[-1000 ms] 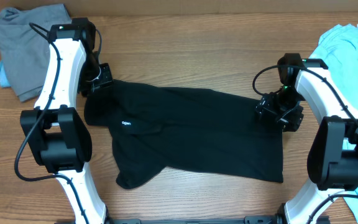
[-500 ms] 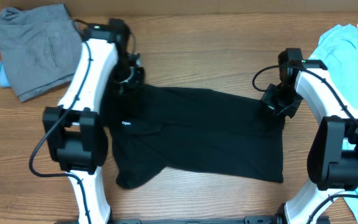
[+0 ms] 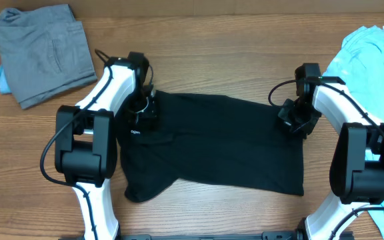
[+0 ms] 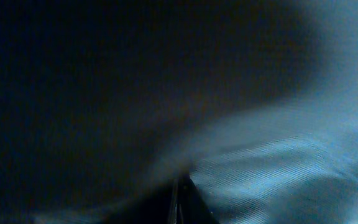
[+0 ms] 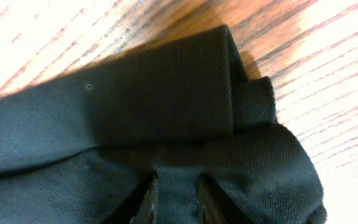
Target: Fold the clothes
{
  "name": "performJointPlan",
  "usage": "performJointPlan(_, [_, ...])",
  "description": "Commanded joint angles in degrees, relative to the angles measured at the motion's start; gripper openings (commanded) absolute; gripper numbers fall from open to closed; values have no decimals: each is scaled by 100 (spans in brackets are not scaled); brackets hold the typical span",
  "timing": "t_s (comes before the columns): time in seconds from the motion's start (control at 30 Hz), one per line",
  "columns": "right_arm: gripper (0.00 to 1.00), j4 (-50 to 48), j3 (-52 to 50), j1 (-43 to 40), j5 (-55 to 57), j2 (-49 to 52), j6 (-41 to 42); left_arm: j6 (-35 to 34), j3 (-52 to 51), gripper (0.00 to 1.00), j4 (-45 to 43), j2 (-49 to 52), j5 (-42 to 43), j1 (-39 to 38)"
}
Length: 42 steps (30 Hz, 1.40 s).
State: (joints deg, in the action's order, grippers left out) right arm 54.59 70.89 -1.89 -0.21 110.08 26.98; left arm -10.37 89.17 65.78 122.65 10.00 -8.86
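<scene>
Left tool, close up: the left gripper (image 4: 179,198) shows only as a dark wedge at the bottom edge, tips shut together on the cloth. The rest of that view is blurred dark fabric, too close to make out any seam.
Right tool, close up: the right gripper (image 5: 174,198) is cut off by the bottom edge. Its fingers (image 5: 143,204) stand narrowly apart, not yet pinching the black knit cloth.
Corner at right tool: a doubled-over corner lies just beyond the fingers on the brown wooden table (image 5: 328,74).
Shirt: the black short-sleeved collared shirt (image 3: 225,147) lies spread across the table's middle, its small white logo (image 3: 135,132) toward the left.
Left tool from above: on the shirt's far left corner, just beyond the logo; its tips are hidden under its own body.
Right tool from above: on the far right corner, tips hidden likewise.
Hard to tell: the collar's outline is lost in the black.
Far left: a crumpled grey garment (image 3: 42,53), well apart from the shirt.
Far right: a light blue T-shirt (image 3: 375,67), cut off by the frame edge.
</scene>
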Motion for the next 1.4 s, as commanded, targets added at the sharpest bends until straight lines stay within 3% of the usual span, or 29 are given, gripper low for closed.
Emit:
performJointPlan(0.0, [26, -87, -190, -44, -26, -146, 26, -162, -437, 7, -210, -13, -310, 400])
performJointPlan(0.4, [18, -361, -251, -42, 293, -142, 476, -214, -577, 4, -173, -15, -463, 1456])
performJointPlan(0.63, [18, -848, -251, -37, 275, -142, 470, -299, -575, 4, -155, -15, -466, 1534])
performJointPlan(0.77, [21, -1069, -247, -37, 282, -142, 428, -603, -575, 4, -94, -15, -960, 1552])
performJointPlan(1.0, [26, -1224, 105, -37, 334, -142, 262, -1091, -575, 4, -48, -15, -994, 1773])
performJointPlan(1.13, [23, -601, 833, -37, 625, -142, 168, -1088, -387, 4, 120, -50, -726, 1849])
performJointPlan(1.23, [13, 101, 1438, -37, 638, -144, 173, -1110, -133, 4, 334, -170, -754, 1827])
performJointPlan(1.37, [12, 922, 2214, -31, 404, -144, 149, -1108, 317, 4, 634, -511, -750, 1764])
